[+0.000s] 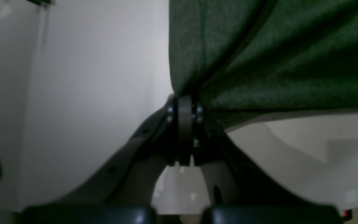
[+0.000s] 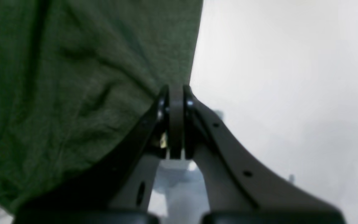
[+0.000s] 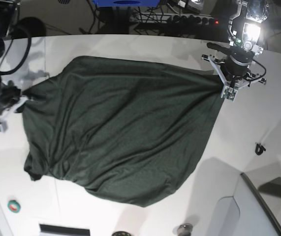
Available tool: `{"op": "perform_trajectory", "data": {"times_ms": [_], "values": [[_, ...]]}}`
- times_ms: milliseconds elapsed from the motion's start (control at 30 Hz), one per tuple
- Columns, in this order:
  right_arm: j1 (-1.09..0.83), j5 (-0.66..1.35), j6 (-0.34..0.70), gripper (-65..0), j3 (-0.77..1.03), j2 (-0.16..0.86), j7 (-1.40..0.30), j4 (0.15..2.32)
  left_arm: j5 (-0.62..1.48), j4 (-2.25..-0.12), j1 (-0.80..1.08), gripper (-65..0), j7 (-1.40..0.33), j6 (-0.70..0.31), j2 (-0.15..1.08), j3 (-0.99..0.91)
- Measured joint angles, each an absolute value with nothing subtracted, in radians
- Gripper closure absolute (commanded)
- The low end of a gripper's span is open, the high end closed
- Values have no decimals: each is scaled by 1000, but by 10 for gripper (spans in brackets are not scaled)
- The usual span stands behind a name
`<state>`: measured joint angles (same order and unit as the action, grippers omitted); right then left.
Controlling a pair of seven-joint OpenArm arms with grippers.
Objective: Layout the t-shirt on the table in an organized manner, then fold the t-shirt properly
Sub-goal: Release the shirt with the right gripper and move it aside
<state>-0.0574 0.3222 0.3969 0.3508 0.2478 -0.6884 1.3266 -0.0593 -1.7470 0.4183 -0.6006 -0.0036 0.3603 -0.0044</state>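
2 grippers pinching the t-shirt point(image 3: 125, 132) at opposite edges
Left gripper point(image 1: 184, 102) is clamped on the cloth's edge, fabric fanning up and right of it; right gripper point(image 2: 176, 93) is closed on the edge too, cloth spreading to its left, over the table point(image 3: 258, 118)

A plain dark green t-shirt point(image 3: 120, 132) lies on a smooth white table point(image 3: 258, 118), unprinted throughout.
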Motion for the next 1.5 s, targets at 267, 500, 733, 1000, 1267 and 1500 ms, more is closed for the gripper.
{"op": "perform_trajectory", "data": {"times_ms": [267, 500, 733, 1000, 1267, 1500], "values": [[-202, 356, 396, -5, 408, 237, -725, 1375, -60, -1747, 418, 0, -601, -4, 360, -4], [-316, 347, 389, -5, 408, 157, -730, 1499, -60, -1749, 418, 0, -601, -3, 360, -5], [-365, 356, 276, -5, 409, 144, -712, 1604, -64, -1749, 418, 0, -601, -4, 361, -4], [-209, 347, 268, -9, 409, 194, -719, 1478, -67, -1751, 415, 0, -602, -4, 369, -6], [-50, 348, 268, -330, 406, 263, -782, 1356, -56, -1841, 393, 0, -614, -5, 359, -3], [-270, 339, 304, -363, 402, 192, -800, 1669, -56, -1912, 324, 0, -616, -6, 334, -2]]}}
